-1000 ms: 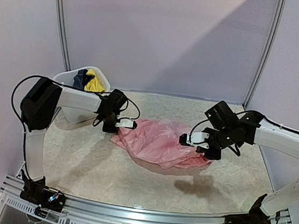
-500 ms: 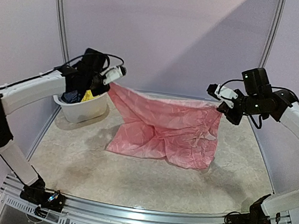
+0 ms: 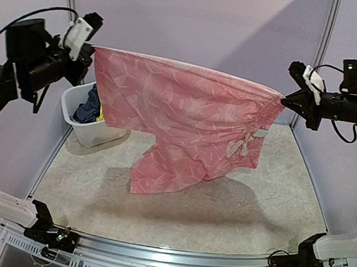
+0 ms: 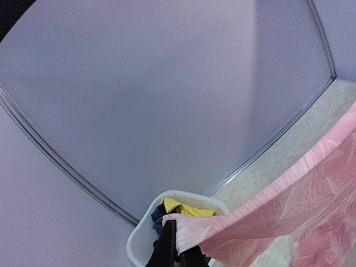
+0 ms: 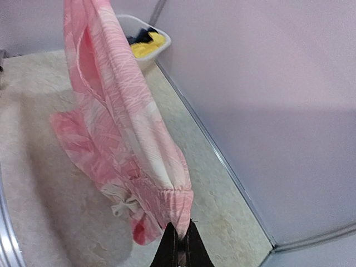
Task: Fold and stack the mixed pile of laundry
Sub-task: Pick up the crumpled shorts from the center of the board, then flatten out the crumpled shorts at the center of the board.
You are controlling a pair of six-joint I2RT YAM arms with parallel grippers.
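The thin pink ruffled garment (image 3: 180, 117) hangs stretched in the air between both grippers, its lower edge dangling above the table. My left gripper (image 3: 92, 49) is shut on its left top corner; in the left wrist view (image 4: 178, 253) the pink cloth (image 4: 289, 206) runs off right. My right gripper (image 3: 286, 97) is shut on its right top corner, seen in the right wrist view (image 5: 179, 245) with the pink garment (image 5: 122, 133) hanging away. A navy piece (image 3: 91, 107) and a yellow piece (image 3: 101, 117) lie in the white tub (image 3: 85, 132).
The white tub stands at the table's back left by the wall; it also shows in the left wrist view (image 4: 136, 245) and right wrist view (image 5: 158, 41). The beige tabletop (image 3: 221, 209) lies below the garment. A grey wall rail (image 3: 324, 40) runs behind.
Both grippers have risen and spread further apart, lifting the pink garment off the table until it hangs stretched between them.
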